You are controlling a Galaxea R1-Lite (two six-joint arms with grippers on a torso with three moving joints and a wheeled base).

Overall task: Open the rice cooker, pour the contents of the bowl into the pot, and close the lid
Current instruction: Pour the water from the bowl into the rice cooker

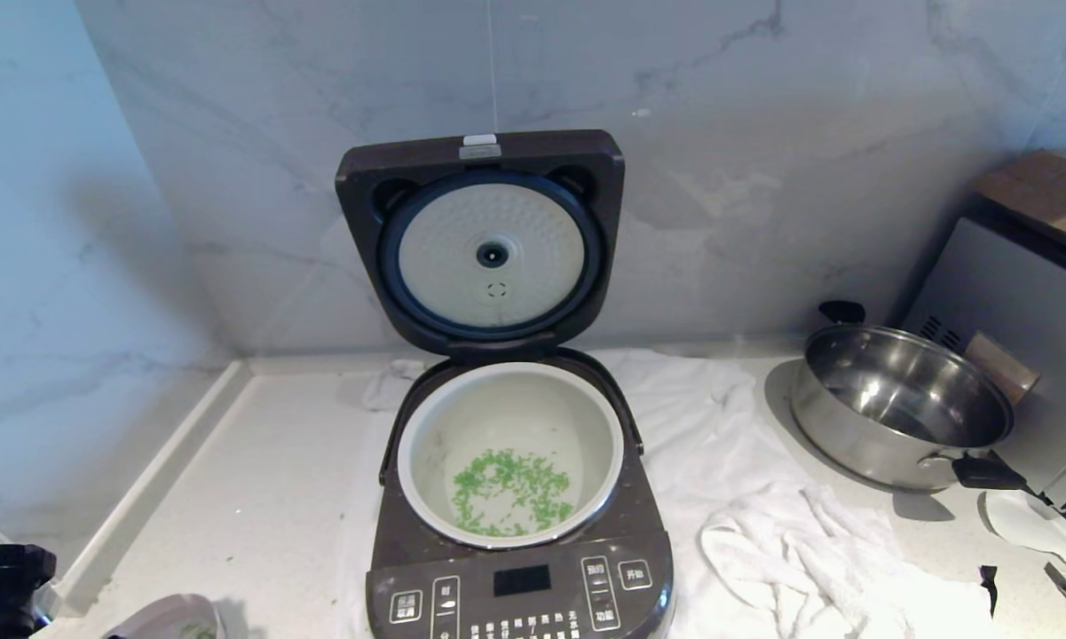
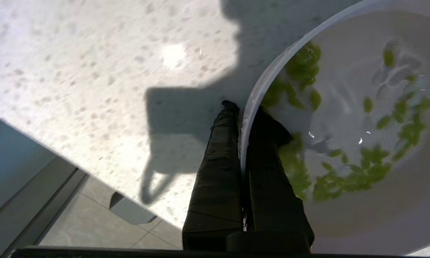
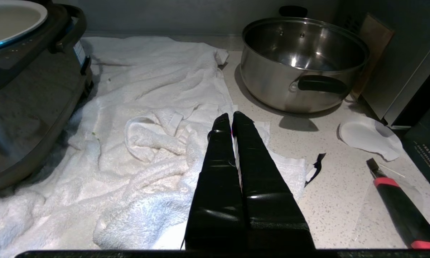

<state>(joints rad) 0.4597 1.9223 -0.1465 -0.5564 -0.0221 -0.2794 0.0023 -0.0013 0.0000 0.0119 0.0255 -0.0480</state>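
The rice cooker (image 1: pixel 515 568) stands in the middle of the counter with its lid (image 1: pixel 488 240) swung up against the wall. Its white pot (image 1: pixel 430 417) holds a patch of green bits (image 1: pixel 510 493). At the head view's lower left edge, only the rim of the pale bowl (image 1: pixel 173 621) shows. My left gripper (image 2: pixel 245 109) is shut on the rim of the bowl (image 2: pixel 361 218), one finger inside and one outside. Some green bits (image 2: pixel 358 175) still cling inside it. My right gripper (image 3: pixel 232 116) is shut and empty, hovering over the towel beside the cooker (image 3: pixel 28 107).
A crumpled white towel (image 1: pixel 790 541) lies under and to the right of the cooker. A steel pan (image 1: pixel 901 404) with black handles sits far right, next to a grey box (image 1: pixel 1021 293). A red-and-black handled tool (image 3: pixel 397 208) lies near it. The counter's edge (image 2: pixel 104 179) drops to the floor beside the bowl.
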